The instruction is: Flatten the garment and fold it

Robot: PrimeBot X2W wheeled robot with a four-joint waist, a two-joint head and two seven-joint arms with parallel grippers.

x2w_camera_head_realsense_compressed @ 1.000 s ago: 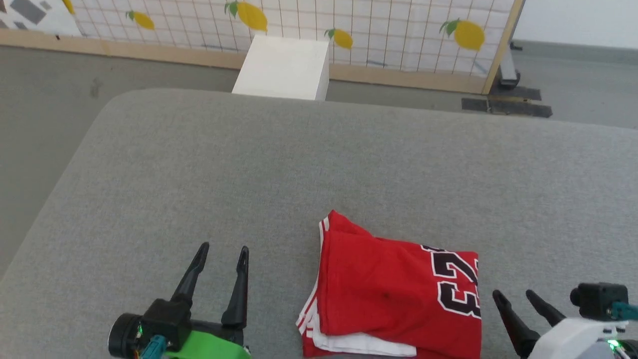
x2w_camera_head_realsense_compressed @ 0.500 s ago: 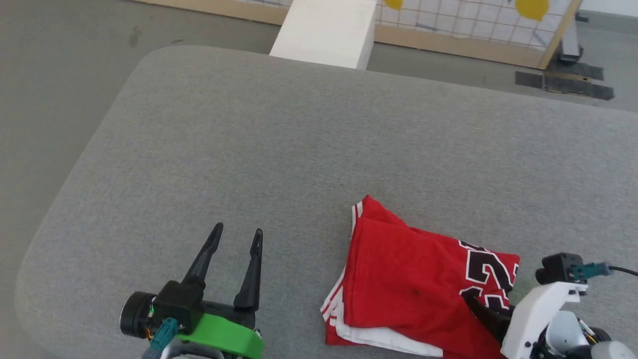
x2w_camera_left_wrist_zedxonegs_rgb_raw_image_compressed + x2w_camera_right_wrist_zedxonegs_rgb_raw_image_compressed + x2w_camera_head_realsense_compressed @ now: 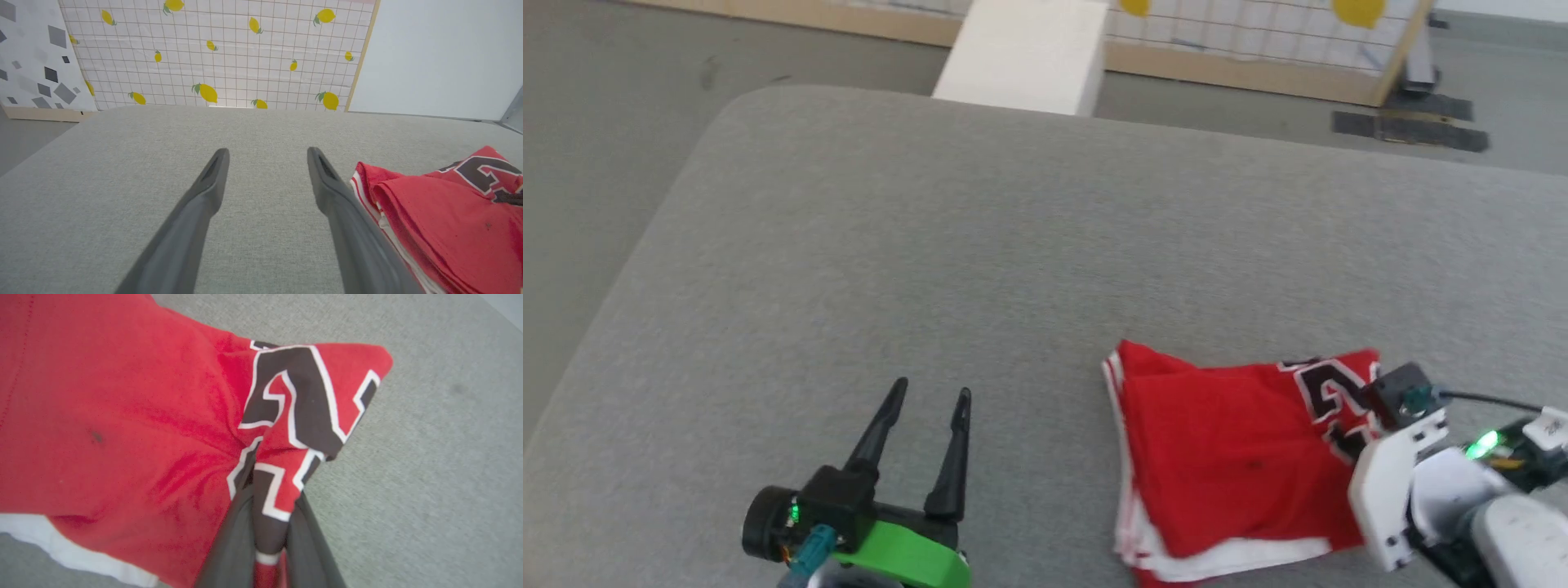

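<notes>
The right gripper [image 3: 271,498], open beside the garment [image 3: 1233,457] 1 second ago, is now pinched shut on its numbered corner, at the lower right of the head view. The garment lies folded on the gray pad [image 3: 931,245]. The left gripper [image 3: 931,388] stays wide open and empty at the lower left. Pulling the cloth flat can likely begin.

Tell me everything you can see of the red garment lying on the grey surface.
The garment is soft red cloth, folded in layers, with a white layer showing at its near edge and red-white stripe trim on its left edge. A black number print outlined in white sits at its right end. It lies on the grey padded surface. The right gripper pinches the printed corner, bunching it.
</notes>
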